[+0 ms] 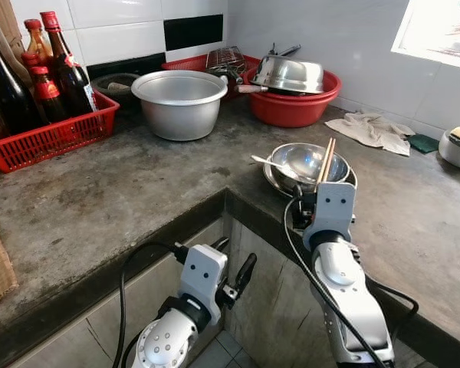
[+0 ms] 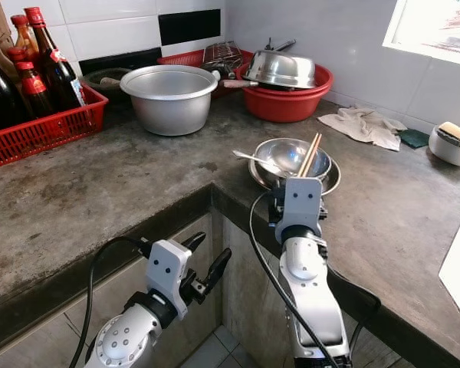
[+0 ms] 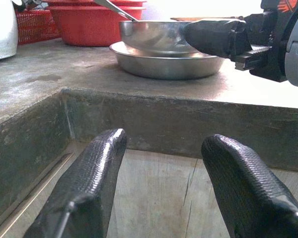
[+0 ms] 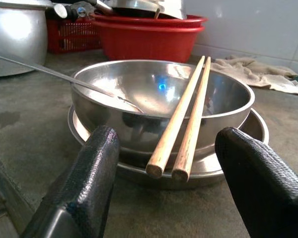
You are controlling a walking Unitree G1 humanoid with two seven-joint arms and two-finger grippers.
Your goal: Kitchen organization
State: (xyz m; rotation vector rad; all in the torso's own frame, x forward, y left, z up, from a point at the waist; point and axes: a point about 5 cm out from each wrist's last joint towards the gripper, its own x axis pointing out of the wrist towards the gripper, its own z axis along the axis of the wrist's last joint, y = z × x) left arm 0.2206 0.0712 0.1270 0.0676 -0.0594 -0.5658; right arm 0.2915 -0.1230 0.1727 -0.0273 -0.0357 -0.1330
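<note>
A pair of wooden chopsticks [image 4: 181, 124] lies side by side across the rim of a shiny steel bowl [image 4: 139, 94], their near ends jutting past the rim toward the robot and their far ends resting on the opposite edge. The bowl sits in a shallow steel plate [image 4: 248, 131] near the inner corner of the grey concrete counter [image 1: 123, 192], and a metal spoon [image 4: 64, 79] leans in it with its handle sticking out over the side. The right gripper [image 4: 166, 198] is raised to counter height just in front of the bowl, its silver forearm reaching up and forward from below the counter edge, and its two black fingers [image 4: 84, 183] stand wide apart on either side of the chopstick ends without touching them. The left gripper [image 2: 203, 264] hangs lower, below the counter top and in front of the cabinet face, forearm angled up, with its fingers also spread and holding nothing. Farther back on the counter stand a large aluminium pot [image 1: 179, 103] and a red basin [image 1: 291, 103] carrying an upturned steel bowl. Against the tiled wall on the left, a red basket [image 1: 50, 138] holds dark sauce bottles [image 1: 65, 69]. A crumpled cloth [image 1: 372, 129] lies on the right part of the counter, beyond the bowl.
</note>
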